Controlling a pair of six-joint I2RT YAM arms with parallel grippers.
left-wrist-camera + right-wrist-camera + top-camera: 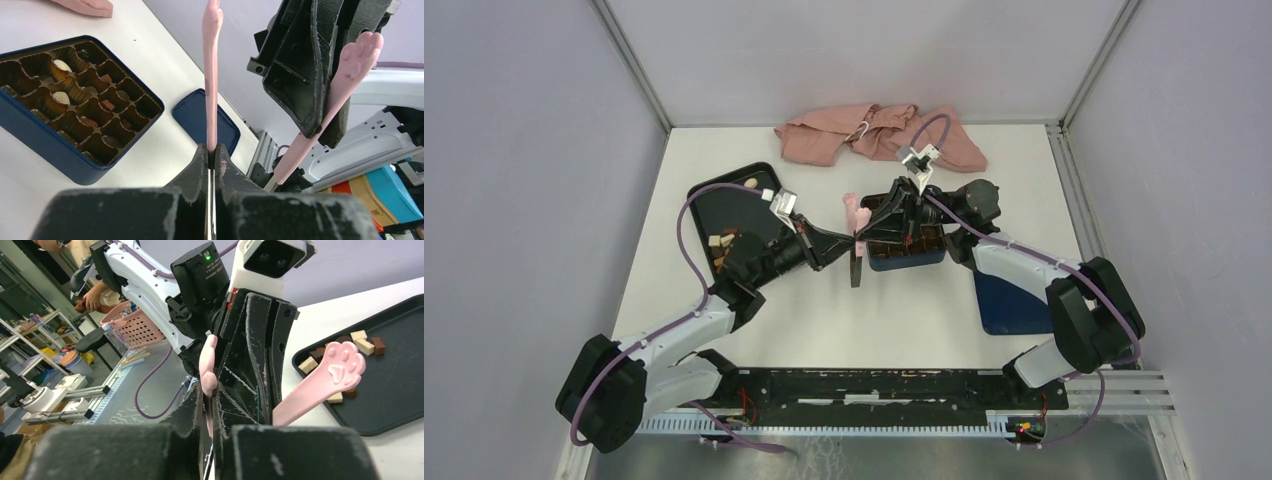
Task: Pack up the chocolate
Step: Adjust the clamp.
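**Pink tongs (pixel 211 75) gripped from both sides**

Left end effector (pixel 212 150): jaws fully closed on one flat arm of the pink tongs, which stands straight up out of the grip. Right end effector (pixel 207 405): pinched narrow on a pink arm too, with a paw-shaped tip sticking out beside it. The two meet just beside the dark blue box (pixel 45 145), mid-worktop (pixel 844 320). Chocolate (pixel 357 340): partly loose on the black tray (pixel 400 390) toward the left rear corner, about a dozen pieces in the box's brown cells. Blue lid (pixel 200 120) flat near the right edge. Pink cloth (pixel 874 135) bunched along the rear edge.
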